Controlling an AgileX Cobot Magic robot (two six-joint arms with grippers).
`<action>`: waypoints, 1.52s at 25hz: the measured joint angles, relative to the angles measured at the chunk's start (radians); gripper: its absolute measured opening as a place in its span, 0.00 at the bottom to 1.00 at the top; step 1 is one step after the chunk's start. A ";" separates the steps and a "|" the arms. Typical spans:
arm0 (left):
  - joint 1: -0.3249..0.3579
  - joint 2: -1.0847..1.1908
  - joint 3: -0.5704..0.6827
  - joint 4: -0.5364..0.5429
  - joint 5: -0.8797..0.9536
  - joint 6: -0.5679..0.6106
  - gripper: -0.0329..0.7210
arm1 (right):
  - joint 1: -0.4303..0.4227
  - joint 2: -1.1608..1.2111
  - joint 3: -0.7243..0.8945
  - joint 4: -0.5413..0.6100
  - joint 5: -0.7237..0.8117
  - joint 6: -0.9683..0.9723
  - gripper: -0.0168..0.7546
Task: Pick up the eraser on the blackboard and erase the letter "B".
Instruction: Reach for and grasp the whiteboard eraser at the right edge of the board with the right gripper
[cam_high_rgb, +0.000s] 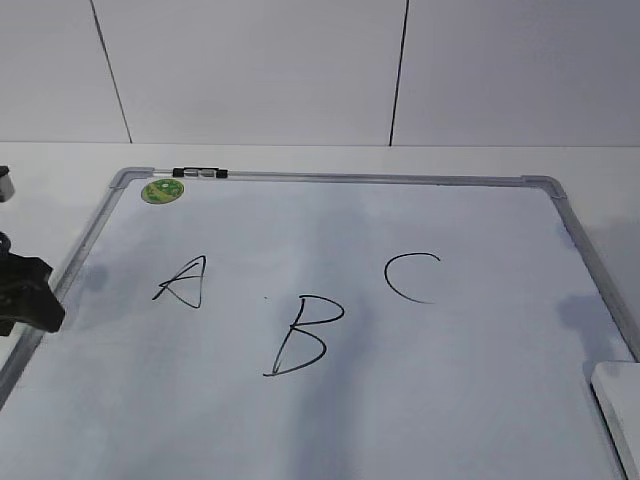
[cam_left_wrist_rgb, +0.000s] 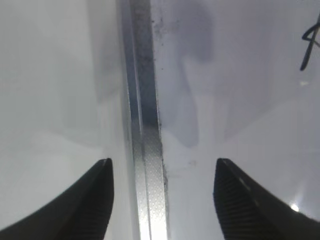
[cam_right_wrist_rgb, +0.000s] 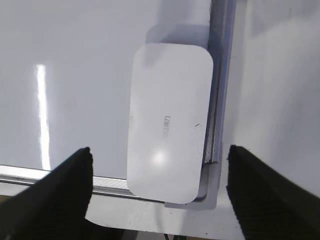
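The blackboard (cam_high_rgb: 350, 179) is a white dry-erase board with a silver frame, lying flat. The letter "B" (cam_high_rgb: 303, 337) is drawn in black at its middle, whole. The eraser (cam_high_rgb: 620, 410), a flat white rounded block, lies at the board's near right corner. In the right wrist view the eraser (cam_right_wrist_rgb: 167, 120) overlaps the corner frame. My right gripper (cam_right_wrist_rgb: 160, 149) is open above it, one finger either side, not touching. My left gripper (cam_left_wrist_rgb: 163, 161) is open and empty over the board's left frame (cam_left_wrist_rgb: 145, 125); it shows dark at the left edge of the exterior view (cam_high_rgb: 30, 295).
The letters "A" (cam_high_rgb: 185, 283) and "C" (cam_high_rgb: 408, 277) flank the "B". A round green sticker (cam_high_rgb: 162, 190) and a small black-and-silver marker (cam_high_rgb: 200, 173) sit at the board's far left corner. White table surrounds the board; a white wall stands behind.
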 joint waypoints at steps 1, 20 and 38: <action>0.000 0.010 0.000 -0.004 0.000 0.002 0.65 | 0.000 0.000 0.000 0.000 0.000 0.000 0.87; 0.000 0.056 0.000 -0.004 0.000 0.006 0.22 | 0.000 0.000 0.000 -0.002 0.014 -0.004 0.84; 0.000 0.056 -0.004 0.077 0.061 -0.086 0.18 | 0.000 0.002 0.014 -0.036 0.041 -0.012 0.90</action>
